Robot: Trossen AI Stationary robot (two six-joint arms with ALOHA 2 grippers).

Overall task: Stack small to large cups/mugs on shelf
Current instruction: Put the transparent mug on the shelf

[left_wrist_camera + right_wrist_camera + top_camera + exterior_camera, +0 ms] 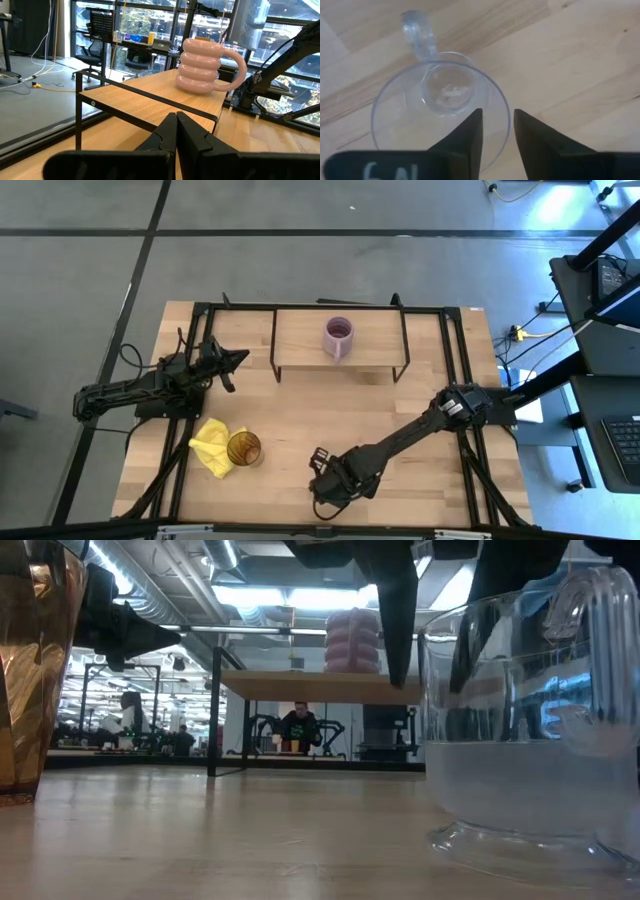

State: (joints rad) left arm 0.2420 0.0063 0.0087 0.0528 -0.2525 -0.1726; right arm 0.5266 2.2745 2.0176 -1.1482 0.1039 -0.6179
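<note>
A purple mug [338, 337] [200, 67] stands upright on the light-wood shelf [300, 350] at the table's far side. An amber ribbed tumbler [243, 448] [25, 660] stands on the table at the near left. A small clear glass cup [440, 110] [530, 770] stands on its foot near the front edge. My right gripper [498, 135] [328, 480] points down over it, open: one finger is inside the rim and one outside, with a gap to the wall on each side. My left gripper [176, 125] [238, 360] is shut, level, left of the shelf.
A yellow cloth [210, 445] lies against the tumbler's left side. The shelf's black wire legs [275, 345] stand on the tabletop. The clear cup's handle [420, 37] points away from my right fingers. Bare wood lies between the shelf and the near cups.
</note>
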